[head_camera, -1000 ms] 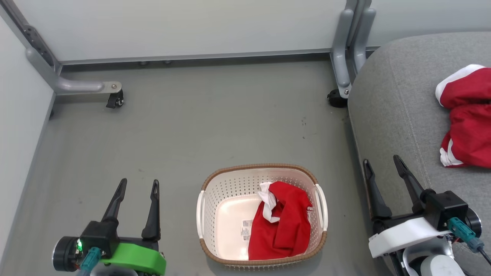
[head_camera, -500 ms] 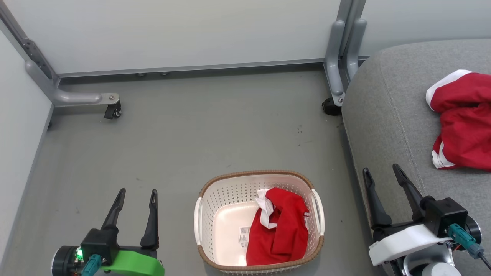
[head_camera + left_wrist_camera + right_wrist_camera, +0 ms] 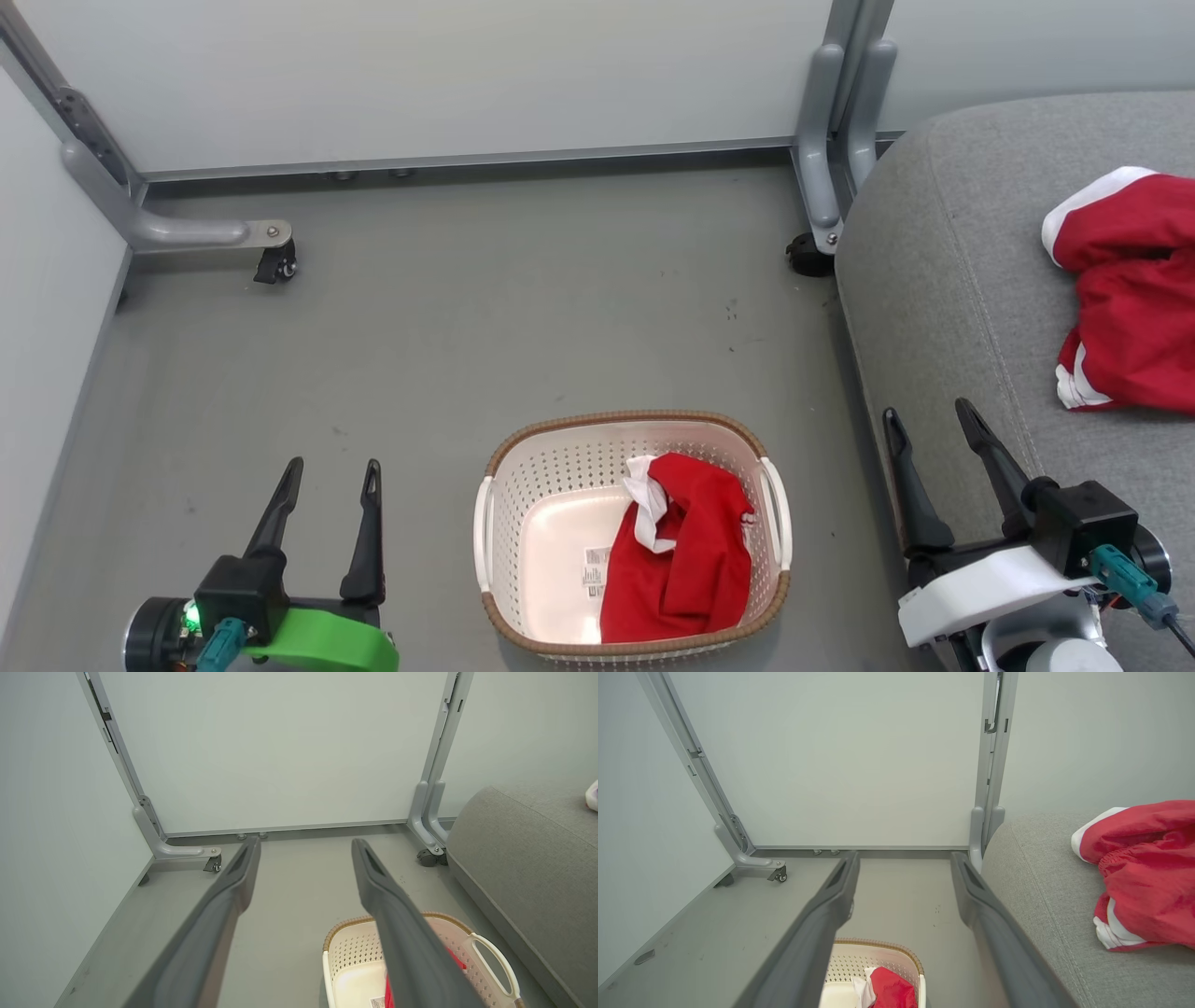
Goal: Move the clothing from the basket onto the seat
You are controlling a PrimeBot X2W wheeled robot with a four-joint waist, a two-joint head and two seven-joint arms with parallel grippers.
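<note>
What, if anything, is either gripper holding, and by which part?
Nothing is held. The left gripper and the right gripper are both open and empty. One red garment lies in the basket; a second garment lies on the seat.

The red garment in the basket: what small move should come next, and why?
Probably move the open left gripper over the basket and down toward the red garment. It is empty and beside the basket.

Open from above into the basket (image 3: 635, 416); bare floor (image 3: 485, 317) on its left and ahead; hemmed on the right by the seat (image 3: 943, 280), frame leg (image 3: 822, 168) and caster (image 3: 805, 254) beyond.
</note>
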